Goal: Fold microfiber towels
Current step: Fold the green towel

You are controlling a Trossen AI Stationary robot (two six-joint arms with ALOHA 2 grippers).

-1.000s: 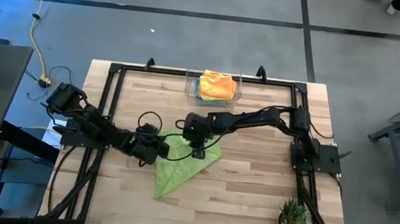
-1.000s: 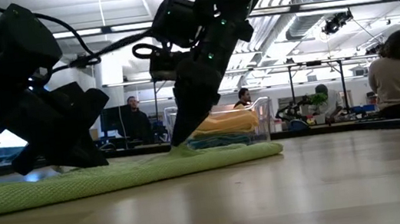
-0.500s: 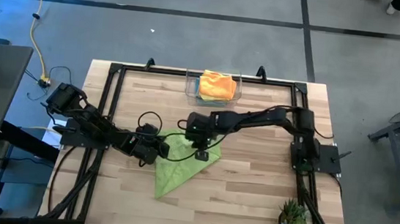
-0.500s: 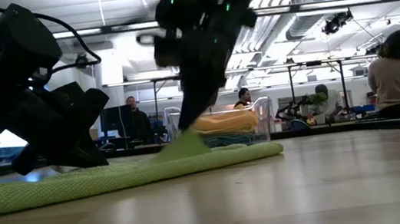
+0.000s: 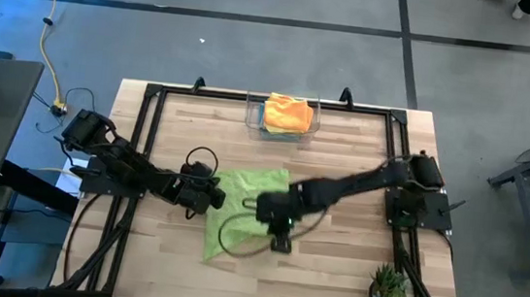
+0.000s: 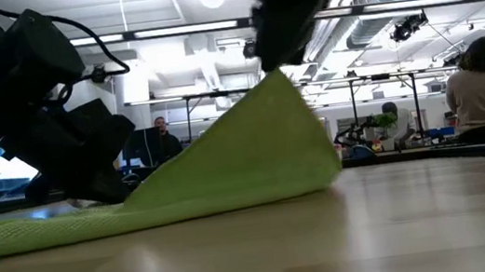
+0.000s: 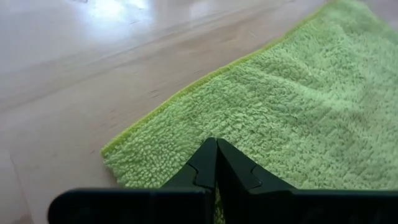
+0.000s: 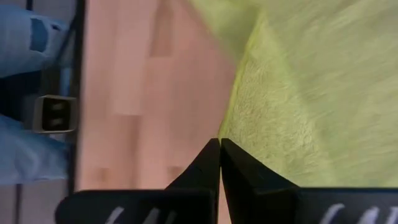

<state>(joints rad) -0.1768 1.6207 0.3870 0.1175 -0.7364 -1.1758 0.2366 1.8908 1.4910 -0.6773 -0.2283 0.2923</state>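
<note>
A lime green towel (image 5: 240, 200) lies on the wooden table, left of centre. My left gripper (image 5: 214, 199) is shut at its left edge, low on the table. My right gripper (image 5: 281, 240) is shut on the towel nearer the front edge and holds it raised. In the low view the raised part forms a peak (image 6: 277, 80) under the right gripper (image 6: 282, 63). From the peak the cloth slopes down to the part lying flat (image 6: 39, 233). My left gripper (image 7: 216, 144) has its shut fingers on the towel's top face (image 7: 249, 149), a little in from a corner (image 7: 111, 152), slanting down from the table's left. That part lies flat on the table. Whether any cloth is pinched between the fingers I cannot tell. My right gripper (image 8: 219, 144) pinches the towel's edge (image 8: 239, 127) between its two fingers, coming steeply from above. The held part is lifted clear. The cloth hangs and slopes from it down to the table, where the rest lies.
A clear bin (image 5: 253, 118) with orange and yellow cloths stands at the far edge. A small green plant (image 5: 388, 292) sits at the near right corner. Black frame rails (image 5: 144, 137) border the table. Dark cable loops hang from my arms. People sit beyond the table.
My right gripper has risen and gone toward the table's near edge, slightly rightward, taking the towel's held part with it. That part, flat on the table before, now stands up as a peak. The left part of the towel has stayed down under my left gripper.
</note>
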